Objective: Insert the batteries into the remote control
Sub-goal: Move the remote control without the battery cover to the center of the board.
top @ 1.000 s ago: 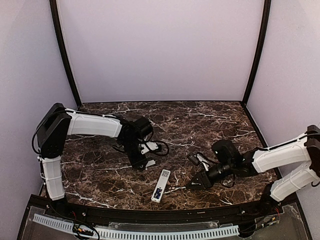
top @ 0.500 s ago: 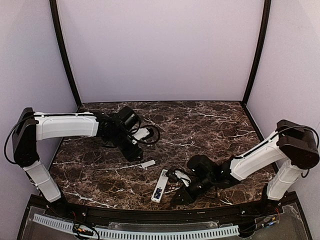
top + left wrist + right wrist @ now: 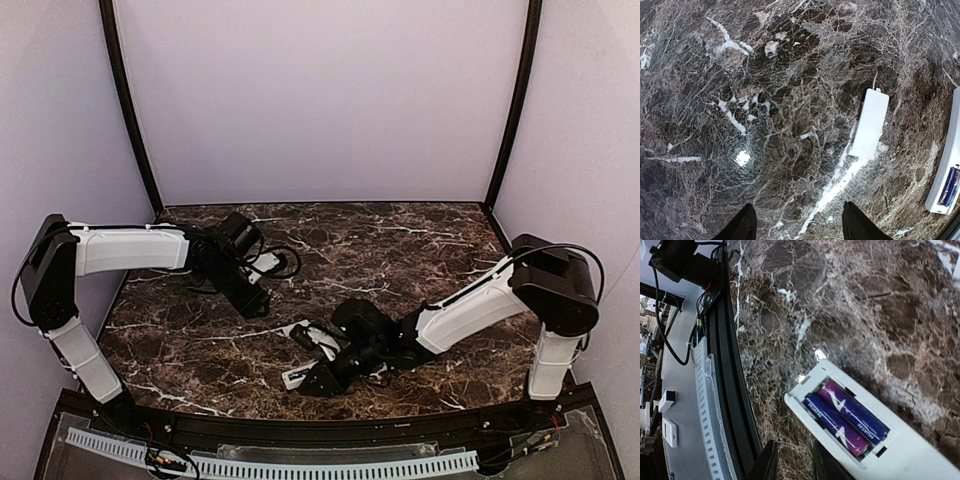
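We risk the right fingers [image 3: 769,462] (narrowly apart; left fingers [image 3: 742,227] wider, both empty) shoving the remote control [image 3: 920,455] off the tabletop [image 3: 865,300].

Robot lab test cell, not a home. Left arm [image 3: 130,248] and right arm [image 3: 465,305] are bolted at the near edge of a marble-look table [image 3: 400,240]. Plain lilac walls [image 3: 320,100] close three sides, with black posts [image 3: 128,110] at the corners. Slotted strip [image 3: 300,466] and bare wiring [image 3: 700,327] run along the front rail.

white remote control [image 3: 920,460] lies back up, two blue-purple batteries [image 3: 847,417] side by side in its recess.
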### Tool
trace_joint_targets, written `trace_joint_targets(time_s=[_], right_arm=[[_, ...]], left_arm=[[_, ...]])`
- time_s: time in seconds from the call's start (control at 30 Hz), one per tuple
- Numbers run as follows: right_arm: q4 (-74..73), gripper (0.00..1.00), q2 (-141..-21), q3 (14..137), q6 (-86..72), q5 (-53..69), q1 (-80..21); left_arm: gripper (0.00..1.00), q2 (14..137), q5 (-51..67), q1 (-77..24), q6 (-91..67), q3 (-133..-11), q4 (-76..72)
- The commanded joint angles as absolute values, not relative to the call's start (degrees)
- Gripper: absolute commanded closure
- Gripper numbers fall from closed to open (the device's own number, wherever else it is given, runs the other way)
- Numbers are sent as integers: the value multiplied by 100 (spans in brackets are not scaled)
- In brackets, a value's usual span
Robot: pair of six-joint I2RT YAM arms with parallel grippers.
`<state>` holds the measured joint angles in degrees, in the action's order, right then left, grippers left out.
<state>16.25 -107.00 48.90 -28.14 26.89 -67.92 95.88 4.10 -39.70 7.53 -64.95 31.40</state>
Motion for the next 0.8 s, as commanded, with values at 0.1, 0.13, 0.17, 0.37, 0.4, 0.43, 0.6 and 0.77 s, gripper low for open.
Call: trace_joint_targets(time_s=[0.1, 0.13, 0.17, 0.37, 0.4, 0.43, 0.6, 0.77], right_arm=[[1849, 75, -10495, 4877, -2815, 2533, -6481], [1911, 74, -10310, 4731, -2820, 2574, -6400], [1940, 73, -10031, 4601, -2818, 2606, -6327], [1723, 71, -8851, 4150, -2677, 2611, -6055], [1689, 71, -8688, 4089, -2673, 2599, -5982], [1621, 71, -8548, 4036, -2685, 2585, -5892], [1357, 70, -8038, 3788, -2658, 2532, -5462], [1288, 70, -7758, 3520, -2698, 2607, -5104]], left_arm=[[43, 9878, 1068, -3884, 1278, -6501, 3149], [43, 9922, 1240, -3885, 1368, -6516, 3138], [44, 10026, 1314, -3885, 1404, -6555, 3138], [43, 10258, 1428, -4049, 1632, -6740, 3115], [43, 10280, 1420, -4104, 1652, -6767, 3108], [43, 10335, 1413, -4131, 1665, -6820, 3110], [42, 10607, 1247, -4310, 1759, -7021, 3206], [42, 10907, 1081, -4474, 1832, -7255, 3320]])
